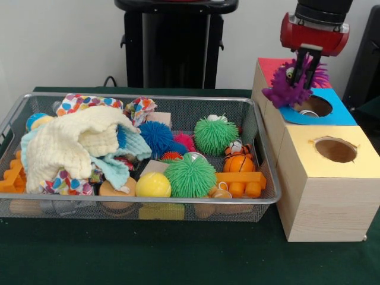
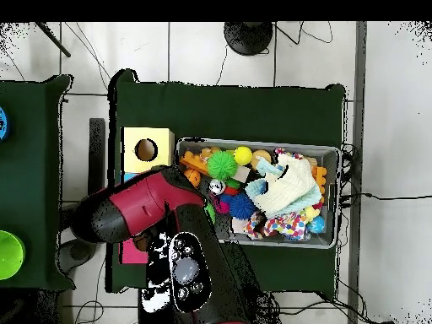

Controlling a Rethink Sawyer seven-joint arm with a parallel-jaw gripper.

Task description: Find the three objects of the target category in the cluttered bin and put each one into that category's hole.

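My gripper holds a purple spiky ball over the blue hole. More spiky balls wait in the bin.

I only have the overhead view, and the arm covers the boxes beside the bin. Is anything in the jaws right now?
Observer: Yes, the jaws are shut on a purple spiky toy.
Operator: Where is it relative to the holes?
Observer: It hangs over the edge of the blue box's hole.
Operator: Anything already in that hole?
Observer: A small pale object shows inside; I cannot tell what it is.
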